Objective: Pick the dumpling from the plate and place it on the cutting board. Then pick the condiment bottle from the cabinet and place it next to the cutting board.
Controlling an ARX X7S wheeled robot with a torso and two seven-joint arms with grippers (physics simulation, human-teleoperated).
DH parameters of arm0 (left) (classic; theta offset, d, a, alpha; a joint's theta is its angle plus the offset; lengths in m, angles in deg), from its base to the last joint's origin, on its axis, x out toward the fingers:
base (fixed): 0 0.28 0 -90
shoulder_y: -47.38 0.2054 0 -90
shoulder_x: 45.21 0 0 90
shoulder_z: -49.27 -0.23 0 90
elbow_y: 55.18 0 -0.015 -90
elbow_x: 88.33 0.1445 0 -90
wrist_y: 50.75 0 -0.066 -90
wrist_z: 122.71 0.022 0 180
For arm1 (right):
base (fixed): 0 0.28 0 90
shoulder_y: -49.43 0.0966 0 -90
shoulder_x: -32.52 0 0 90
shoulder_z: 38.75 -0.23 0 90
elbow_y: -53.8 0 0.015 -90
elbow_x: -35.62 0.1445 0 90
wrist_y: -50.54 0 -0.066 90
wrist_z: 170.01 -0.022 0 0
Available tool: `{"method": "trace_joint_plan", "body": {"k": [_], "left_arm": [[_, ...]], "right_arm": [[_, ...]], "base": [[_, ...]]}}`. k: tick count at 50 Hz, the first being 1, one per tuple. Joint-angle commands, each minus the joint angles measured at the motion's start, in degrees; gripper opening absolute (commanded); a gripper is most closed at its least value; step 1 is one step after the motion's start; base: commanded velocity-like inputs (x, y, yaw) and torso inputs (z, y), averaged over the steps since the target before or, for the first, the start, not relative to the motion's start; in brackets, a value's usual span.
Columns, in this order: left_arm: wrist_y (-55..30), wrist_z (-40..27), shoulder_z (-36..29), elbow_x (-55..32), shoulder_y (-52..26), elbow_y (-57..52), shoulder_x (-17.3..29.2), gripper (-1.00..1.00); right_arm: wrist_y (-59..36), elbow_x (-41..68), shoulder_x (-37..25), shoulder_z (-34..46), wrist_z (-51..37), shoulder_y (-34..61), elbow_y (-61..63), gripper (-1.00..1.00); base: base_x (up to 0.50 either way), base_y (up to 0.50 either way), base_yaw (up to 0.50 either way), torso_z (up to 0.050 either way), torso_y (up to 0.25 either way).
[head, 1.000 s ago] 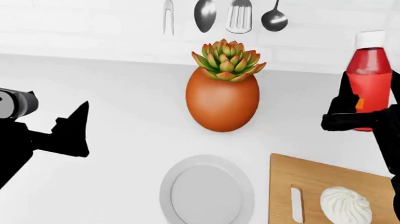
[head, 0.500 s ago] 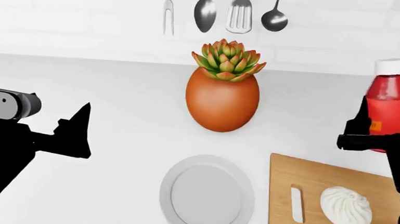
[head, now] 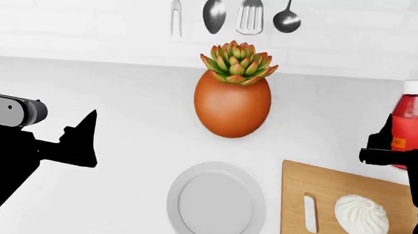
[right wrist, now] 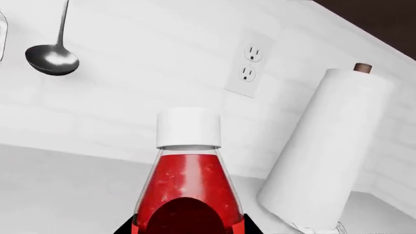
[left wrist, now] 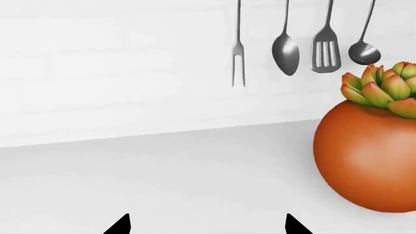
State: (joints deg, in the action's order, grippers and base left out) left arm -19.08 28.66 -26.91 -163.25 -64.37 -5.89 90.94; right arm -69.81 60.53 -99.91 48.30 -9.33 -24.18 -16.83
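On the cutting board [head: 348, 212] at 5 o'clock, dumpling [head: 361, 217] is set, condiment bottle [head: 412, 124] is squeezed upright by right gripper [head: 392, 152] at 3 o'clock, left gripper [head: 84, 139] jaws are spread, plate [head: 216, 204] at 6 o'clock.

Orange plant pot [head: 232, 108], four hanging utensils [head: 232, 12], paper towel roll [right wrist: 318, 151].

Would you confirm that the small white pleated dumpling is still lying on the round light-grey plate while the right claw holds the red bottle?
Not quite: the small white pleated dumpling lies on the light-wood cutting board, and the round light-grey plate is bare, as the head view shows. The right claw does hold the red bottle.
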Motion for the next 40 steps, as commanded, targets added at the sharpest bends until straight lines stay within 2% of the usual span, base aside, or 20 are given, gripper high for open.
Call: {"method": "trace_joint_plan", "body": {"k": [1, 8, 25, 40], "left_arm": [[-0.07, -0.45, -0.41, -0.17, -0.26, 0.1, 0.14, 1.0], [0.14, -0.45, -0.06, -0.27, 0.12, 0.1, 0.32, 1.0], [0.33, -0.69, -0.34, -0.46, 0.22, 0.12, 0.45, 1.0], [0.83, -0.47, -0.33, -0.14, 0.92, 0.12, 0.44, 1.0]], "right_arm": [[0.69, -4.09, 0.95, 3.46, 1.01, 4.96, -5.43, -1.0], [0.45, -5.34, 1.31, 5.75, 1.58, 7.22, -7.8, -1.0], [0.93, -5.83, -0.34, 4.73, 1.51, 3.93, -7.79, -1.0], [1.23, -6.77, 0.64, 5.97, 0.97, 4.4, -8.78, -1.0]], "base": [[0.0, 0.0, 0.0, 0.0, 0.0], [0.0, 0.0, 0.0, 0.0, 0.0], [0.0, 0.0, 0.0, 0.0, 0.001], [0.0, 0.0, 0.0, 0.001, 0.001]]}}
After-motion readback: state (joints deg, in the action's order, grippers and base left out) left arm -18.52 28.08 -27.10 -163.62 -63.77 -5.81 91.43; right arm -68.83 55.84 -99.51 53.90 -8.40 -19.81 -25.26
